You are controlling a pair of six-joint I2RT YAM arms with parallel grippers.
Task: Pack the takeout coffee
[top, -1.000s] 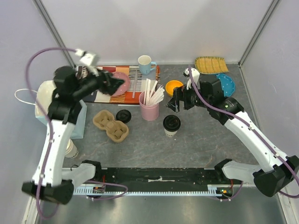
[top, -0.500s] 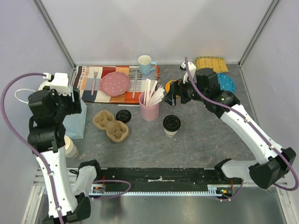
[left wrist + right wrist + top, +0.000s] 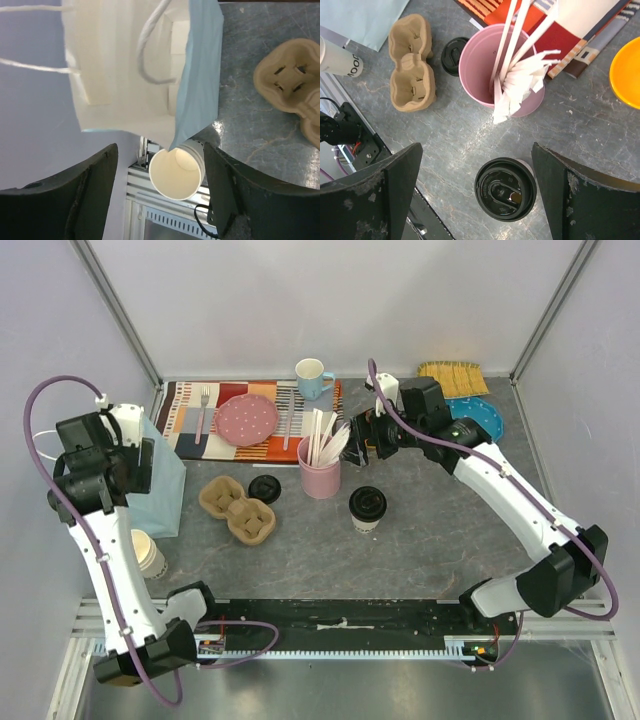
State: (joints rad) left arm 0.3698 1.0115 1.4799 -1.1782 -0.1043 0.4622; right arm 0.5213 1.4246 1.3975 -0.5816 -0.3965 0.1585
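**Grey marbled table, coffee standing free and unpacked**

Walled on three sides by pale panels, the table (image 3: 440, 540) carries the packing gear on its left half. A light-blue paper bag (image 3: 125, 65) stands at the left edge with its mouth open and its cord handles fallen aside. That looks meant to let a cup drop in from above. Its white inside looks empty as far as the left wrist view reaches.

A pulp cup carrier (image 3: 237, 508) lies between the bag and the takeout coffee (image 3: 506, 189), both wells empty. A loose black lid (image 3: 265, 488) lies flat just beside it.

The coffee stands upright and lidded near the table's middle, near the pink cup of wooden sticks (image 3: 500, 70) and apart from it.

The right gripper (image 3: 476, 150) hangs above with its fingers spread wide. The coffee sits below and between them, untouched, probably to line up a grasp.

The left gripper (image 3: 160, 150) has its fingers spread too and holds nothing. It hovers over the bag's near corner and an unlidded, empty paper cup (image 3: 177, 172) at the table's near-left edge.
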